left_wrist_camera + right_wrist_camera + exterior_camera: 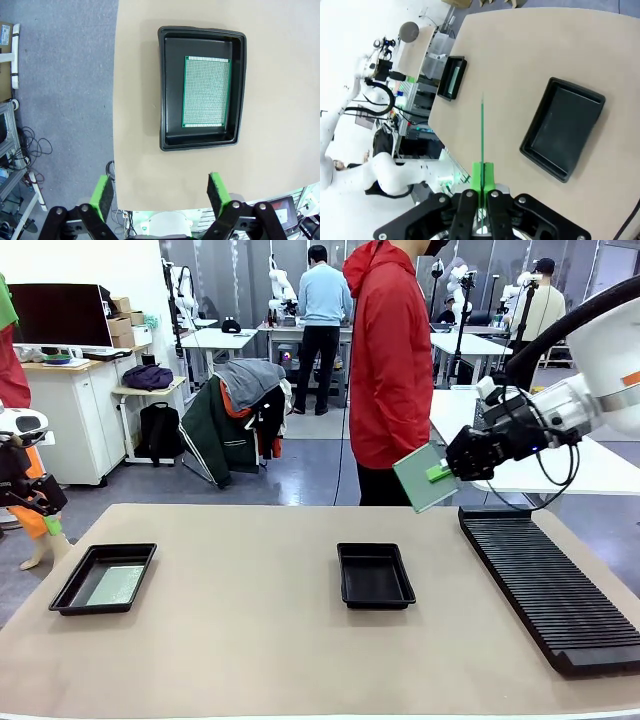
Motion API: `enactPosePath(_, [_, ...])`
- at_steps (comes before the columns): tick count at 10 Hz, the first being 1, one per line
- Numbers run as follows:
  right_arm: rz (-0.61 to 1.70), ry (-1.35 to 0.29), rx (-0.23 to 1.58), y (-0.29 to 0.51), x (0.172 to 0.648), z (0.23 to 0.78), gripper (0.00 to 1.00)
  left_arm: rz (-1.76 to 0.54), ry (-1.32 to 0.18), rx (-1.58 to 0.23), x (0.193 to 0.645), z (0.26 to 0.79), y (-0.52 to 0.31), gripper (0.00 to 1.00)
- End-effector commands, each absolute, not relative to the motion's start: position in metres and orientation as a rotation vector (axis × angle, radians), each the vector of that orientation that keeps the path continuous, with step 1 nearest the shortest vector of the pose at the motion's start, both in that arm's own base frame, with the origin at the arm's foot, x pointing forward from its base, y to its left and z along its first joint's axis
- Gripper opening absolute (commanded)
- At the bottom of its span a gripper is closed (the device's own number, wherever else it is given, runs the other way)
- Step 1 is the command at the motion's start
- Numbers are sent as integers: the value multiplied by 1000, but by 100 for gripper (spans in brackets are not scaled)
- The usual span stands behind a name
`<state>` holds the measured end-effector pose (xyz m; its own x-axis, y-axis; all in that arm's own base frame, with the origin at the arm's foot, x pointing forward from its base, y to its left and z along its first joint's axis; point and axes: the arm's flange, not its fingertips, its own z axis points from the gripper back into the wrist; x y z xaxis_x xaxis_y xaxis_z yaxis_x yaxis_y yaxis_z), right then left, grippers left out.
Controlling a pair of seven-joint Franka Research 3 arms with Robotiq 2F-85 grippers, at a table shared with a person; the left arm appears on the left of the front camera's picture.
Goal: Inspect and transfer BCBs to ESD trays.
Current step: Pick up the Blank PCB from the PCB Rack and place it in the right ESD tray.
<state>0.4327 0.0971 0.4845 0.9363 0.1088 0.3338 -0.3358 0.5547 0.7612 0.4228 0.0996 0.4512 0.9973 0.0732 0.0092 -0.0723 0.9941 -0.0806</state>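
Tan tabletop [250, 640] was seen bearing two ESD trays, and the middle tray [375, 575] was taken as the reference. Well to its left, the second tray [103, 578] was occupied by a flat-lying BCB [113, 585]. Above and to its right, a tilted BCB [425, 478] was held clear of the table, clamped by the right gripper [440, 472]. Far to its left, the left gripper [160, 192] was held with fingers spread, nothing between them.

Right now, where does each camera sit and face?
Front: on the robot's side, facing the person across the table; right gripper holds a BCB.
Left wrist: looks down past the open left gripper at the loaded tray.
Right wrist: looks along the clamped BCB, edge-on, toward the empty tray.
Shared: both wrists see the loaded tray.
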Motion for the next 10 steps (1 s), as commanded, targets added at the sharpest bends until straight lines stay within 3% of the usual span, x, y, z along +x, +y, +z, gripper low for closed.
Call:
enactPosePath(1, [177, -270, 990, 121, 430, 466, 3, 78, -22, -81, 422, 450, 100, 100])
enactPosePath(5, [68, -240, 1066, 149, 421, 412, 3, 78, -22, -81, 422, 450, 100, 100])
enactPosePath(10, [41, -182, 1026, 166, 428, 365, 3, 78, -22, -81, 422, 450, 100, 100])
